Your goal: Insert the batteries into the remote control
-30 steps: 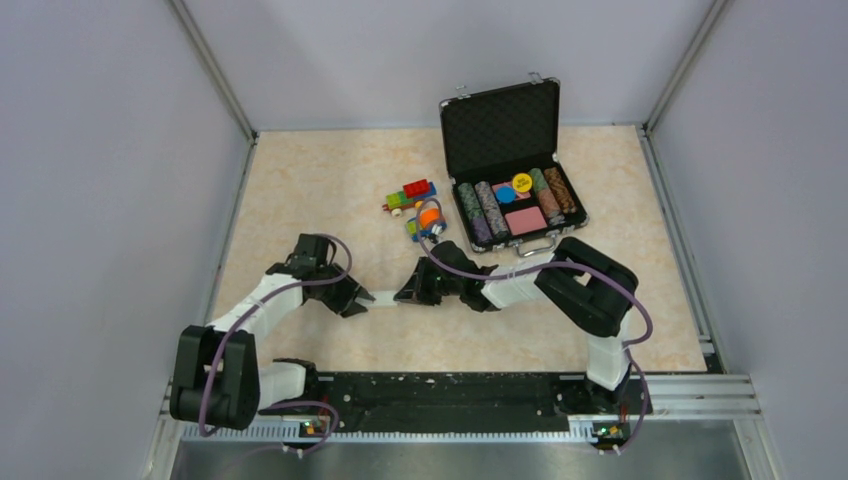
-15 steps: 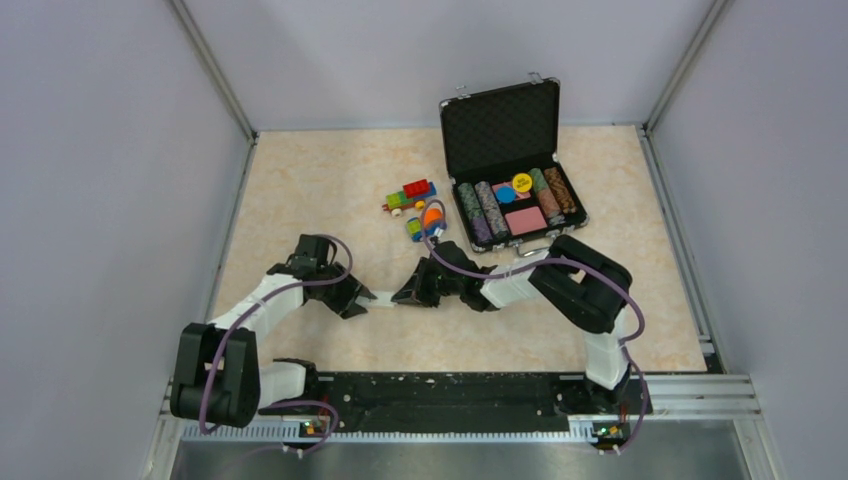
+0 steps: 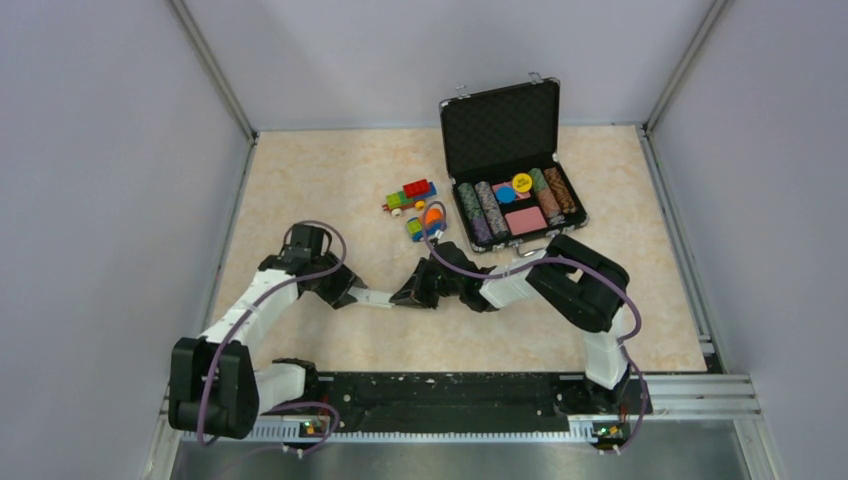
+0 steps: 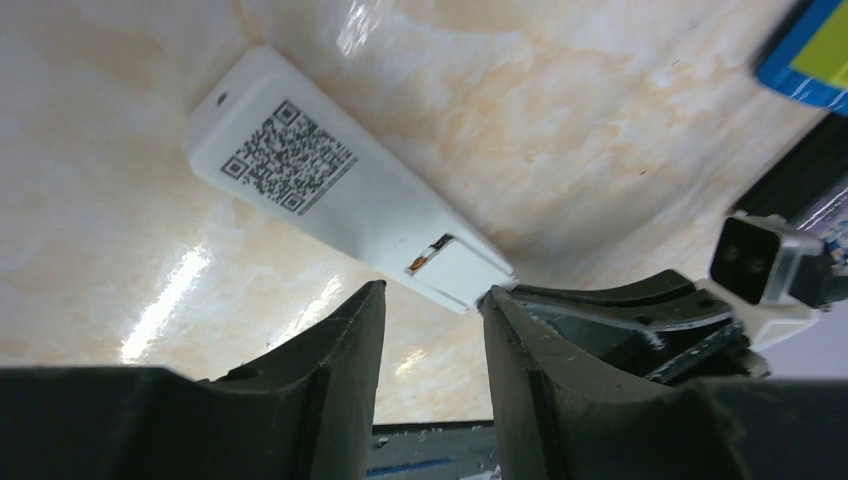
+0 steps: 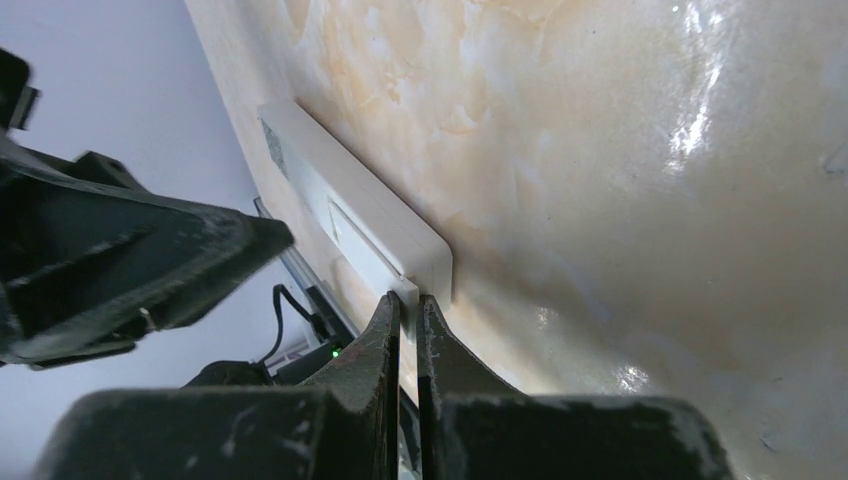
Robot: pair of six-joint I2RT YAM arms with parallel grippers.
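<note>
The remote control (image 4: 330, 195) is laid flat on the counter (image 3: 300, 190) between the 2 pincers. Its back is turned upward, so the QR label (image 4: 288, 158) and the cover panel (image 4: 460, 272) at 1 end are exposed for access. A small orange-brown spot is visible at the panel seam. Whether it is a contact or a cell cannot be told, and neither can the latching of the panel.

The right pincer (image 5: 408, 305) is clenched, with the thin end of the cover panel between its fingers. Its tips grip the cover panel at the end of the remote control, apparently so that the panel can be slid or pulled off.

The left pincer (image 4: 432, 295) is released. Its 2 fingers are spread with only the counter between them, just short of the same end, and no contact with the remote control is seen.

The batteries cannot be located in any view. The loading step is therefore judged not yet done.

Farther back, the toy vehicles (image 3: 410, 194) and an open poker-chip case (image 3: 500, 125) are placed well apart from the working area.
</note>
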